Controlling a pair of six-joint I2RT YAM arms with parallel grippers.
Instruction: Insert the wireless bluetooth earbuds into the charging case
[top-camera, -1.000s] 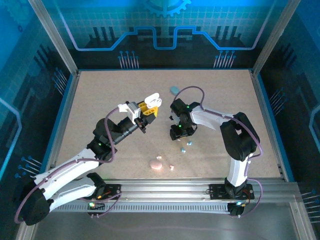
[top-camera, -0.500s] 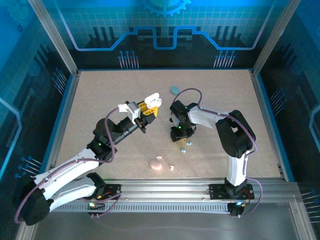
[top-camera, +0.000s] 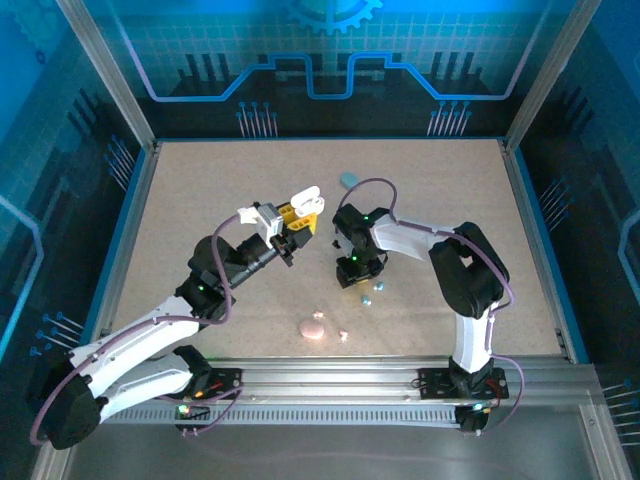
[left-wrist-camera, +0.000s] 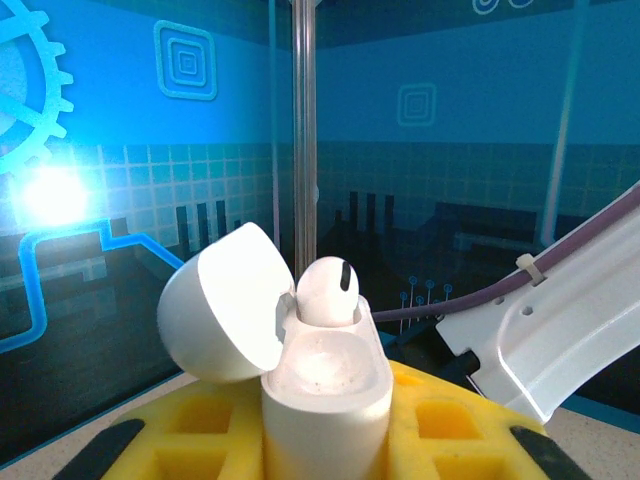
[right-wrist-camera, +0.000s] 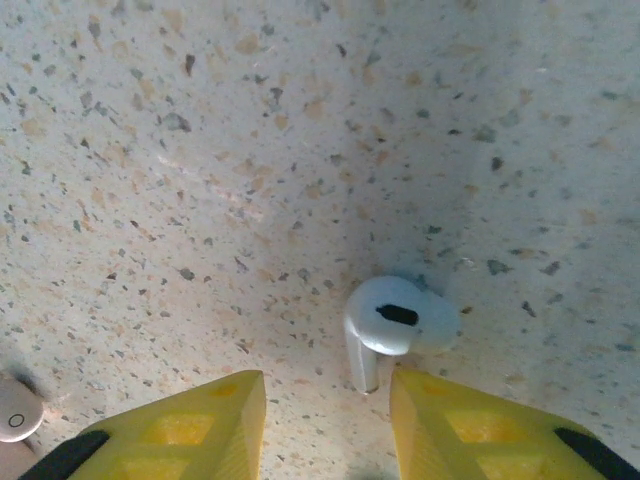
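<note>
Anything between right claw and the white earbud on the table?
Nothing visible. The white earbud lies on bare table just ahead of the open right claw, its stem pointing toward the gap.

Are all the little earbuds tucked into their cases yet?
Not yet. Done: one white earbud sits in the open white case, which the left hand grips. In hand: the right hand hangs open over the second white earbud on the table. Left: that one, plus the teal earbuds and pink earbuds lying loose, outside the teal case and pink case.
</note>
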